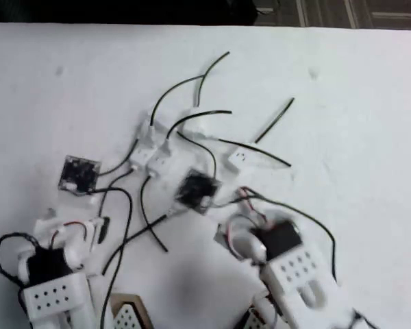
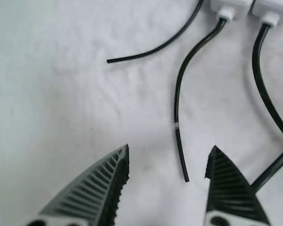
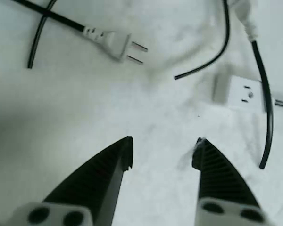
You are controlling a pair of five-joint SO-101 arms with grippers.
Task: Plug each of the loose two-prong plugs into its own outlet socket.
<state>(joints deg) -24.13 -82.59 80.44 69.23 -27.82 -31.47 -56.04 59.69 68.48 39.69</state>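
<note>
On the white table (image 1: 370,82), black cables (image 1: 274,120) tangle near its middle in the high view. The right wrist view adds detail: a loose white plug (image 3: 114,43), prongs bare, lies apart from a socket (image 3: 245,92). Left hand (image 2: 169,150) and right hand (image 3: 164,140) gape wide, empty.

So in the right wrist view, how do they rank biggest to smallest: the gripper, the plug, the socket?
1. Gripper: largest by far, but it is nearest the camera, so that may mislead.
2. Plug and socket: they look about alike, so I would not rank them.
</note>
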